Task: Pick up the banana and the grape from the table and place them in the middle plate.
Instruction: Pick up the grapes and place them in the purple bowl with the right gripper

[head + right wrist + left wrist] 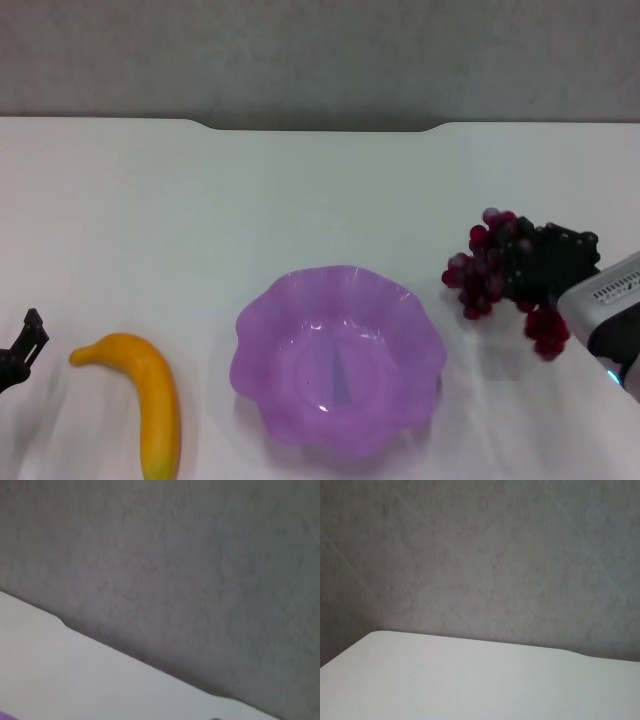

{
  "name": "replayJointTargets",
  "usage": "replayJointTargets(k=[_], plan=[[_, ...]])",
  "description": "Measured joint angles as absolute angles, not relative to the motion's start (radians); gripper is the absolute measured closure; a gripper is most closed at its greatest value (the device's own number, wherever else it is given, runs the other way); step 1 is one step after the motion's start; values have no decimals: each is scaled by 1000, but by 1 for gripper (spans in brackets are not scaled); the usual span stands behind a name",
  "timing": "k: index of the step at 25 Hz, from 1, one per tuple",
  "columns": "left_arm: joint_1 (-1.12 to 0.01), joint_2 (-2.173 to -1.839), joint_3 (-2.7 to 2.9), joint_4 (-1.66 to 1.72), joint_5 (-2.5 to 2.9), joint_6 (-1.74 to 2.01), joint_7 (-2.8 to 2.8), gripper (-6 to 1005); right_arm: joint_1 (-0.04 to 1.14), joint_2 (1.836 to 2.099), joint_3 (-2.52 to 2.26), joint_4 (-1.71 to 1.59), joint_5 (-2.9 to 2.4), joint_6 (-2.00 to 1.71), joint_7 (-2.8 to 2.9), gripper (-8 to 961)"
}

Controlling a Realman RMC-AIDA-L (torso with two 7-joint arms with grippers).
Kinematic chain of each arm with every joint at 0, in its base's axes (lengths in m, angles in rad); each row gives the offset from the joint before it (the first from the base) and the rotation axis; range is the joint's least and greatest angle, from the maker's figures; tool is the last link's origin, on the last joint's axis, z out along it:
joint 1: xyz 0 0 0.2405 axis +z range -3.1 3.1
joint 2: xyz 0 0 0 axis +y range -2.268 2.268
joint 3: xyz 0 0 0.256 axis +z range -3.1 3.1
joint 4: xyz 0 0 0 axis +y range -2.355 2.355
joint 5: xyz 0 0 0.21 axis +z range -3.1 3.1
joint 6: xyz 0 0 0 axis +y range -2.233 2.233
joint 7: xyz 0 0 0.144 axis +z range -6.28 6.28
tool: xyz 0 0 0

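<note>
White table (300, 190) — notched far edge — meets grey wall (320, 55).

White table (300, 190) with banana (150, 395), plate (405, 315)

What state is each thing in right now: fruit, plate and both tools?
banana: lying on the table, left of the plate, not held.
grape: right of the plate, with the right tool at the bunch; held and lifted.
middle plate: upright, empty.
left tool: at the table's left edge, apart from the banana, holding nothing.
</note>
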State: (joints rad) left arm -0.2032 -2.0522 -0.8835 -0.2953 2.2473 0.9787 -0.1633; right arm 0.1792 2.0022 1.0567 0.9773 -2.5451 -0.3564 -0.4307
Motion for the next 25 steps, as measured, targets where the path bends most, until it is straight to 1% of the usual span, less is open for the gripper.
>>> replayJointTargets(k=[6, 11, 25], plan=[[-202, -2052, -884, -294, 2245, 979, -164, 119, 155, 2002, 1083, 1065, -2577, -341, -456, 748], [-207, -2051, -885, -288, 2234, 979, -161, 119, 169, 2002, 1106, 1116, -2580, -287, -474, 747], [-222, -2052, -875, -297, 2242, 984, -160, 119, 323, 2008, 1021, 1152, -2569, -238, -411, 746]])
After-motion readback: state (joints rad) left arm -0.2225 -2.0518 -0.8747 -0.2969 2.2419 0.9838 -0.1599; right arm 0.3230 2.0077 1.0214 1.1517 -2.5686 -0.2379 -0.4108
